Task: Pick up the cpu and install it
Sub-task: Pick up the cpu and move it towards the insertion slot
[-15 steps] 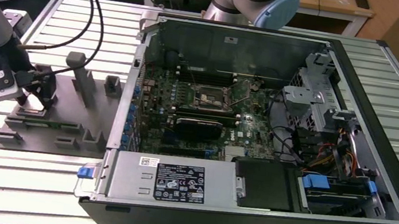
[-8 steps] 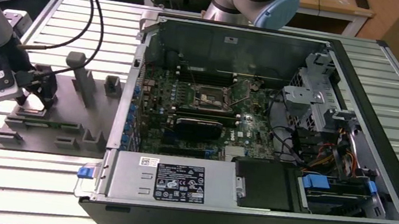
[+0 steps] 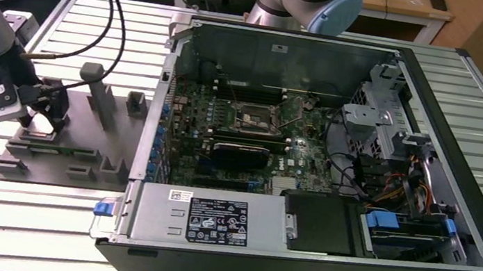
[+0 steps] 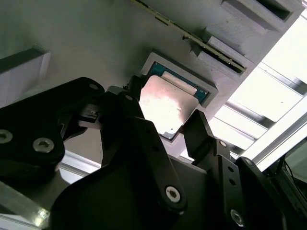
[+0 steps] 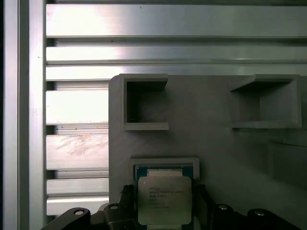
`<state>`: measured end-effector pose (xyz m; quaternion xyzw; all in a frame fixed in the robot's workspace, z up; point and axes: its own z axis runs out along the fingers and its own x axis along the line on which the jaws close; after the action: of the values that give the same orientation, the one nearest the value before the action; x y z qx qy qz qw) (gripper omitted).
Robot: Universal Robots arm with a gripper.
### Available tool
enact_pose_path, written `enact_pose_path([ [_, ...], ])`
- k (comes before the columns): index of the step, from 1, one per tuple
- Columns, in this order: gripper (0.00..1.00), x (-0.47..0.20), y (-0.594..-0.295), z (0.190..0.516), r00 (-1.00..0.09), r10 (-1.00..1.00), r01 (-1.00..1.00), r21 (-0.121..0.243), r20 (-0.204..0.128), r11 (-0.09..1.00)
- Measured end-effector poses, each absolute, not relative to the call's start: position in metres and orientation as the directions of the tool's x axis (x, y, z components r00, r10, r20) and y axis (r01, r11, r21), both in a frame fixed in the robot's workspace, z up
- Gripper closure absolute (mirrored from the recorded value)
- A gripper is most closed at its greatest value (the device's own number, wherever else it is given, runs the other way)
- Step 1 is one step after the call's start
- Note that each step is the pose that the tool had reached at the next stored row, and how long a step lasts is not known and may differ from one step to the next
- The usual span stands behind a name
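Fingers (image 4: 199, 129) of my black two-fingered gripper (image 4: 167, 106) stood spread, one on each side of the cpu (image 4: 165, 103), a small flat square chip with a silvery-grey metal top plate and a pale rim. The jaws were not pressed together. I could not tell whether either pad touched the chip's edge.

In both wrist views the cpu (image 5: 164, 199) lay flat in a raised square nest with a pale frame, its metal plate facing up between my fingers. That nest belonged to a grey plastic fixture plate (image 5: 216, 143), which also carried two square box-shaped pockets (image 5: 144, 103) farther from me.

In the exterior view my gripper (image 3: 42, 125) pointed down over the grey plastic fixture plate (image 3: 79, 156) at the exterior view's left, close to its surface. The plate rested on a table of long silver aluminium slats (image 3: 472, 89).

Just beside the plate, toward the exterior view's right, lay a large black computer case (image 3: 480, 237) on its side with the side panel off. Inside it sat a green motherboard (image 3: 315, 145) with a black square metal-framed socket (image 3: 256, 118) near its middle, well apart from the chip.
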<state>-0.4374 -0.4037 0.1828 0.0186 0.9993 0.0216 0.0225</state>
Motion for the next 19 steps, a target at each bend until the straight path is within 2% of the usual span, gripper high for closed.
enact_pose_path([
  [6,0.4,-0.4374,-0.4037,0.1831,-0.998,0.038,0.036,0.044,-0.044,0.998],
  [7,0.46,-0.4374,-0.4037,0.1831,-0.998,0.038,0.036,0.044,-0.044,0.998],
  [19,0.46,-0.4374,-0.4037,0.1901,-0.998,0.038,0.036,0.044,-0.044,0.998],
])
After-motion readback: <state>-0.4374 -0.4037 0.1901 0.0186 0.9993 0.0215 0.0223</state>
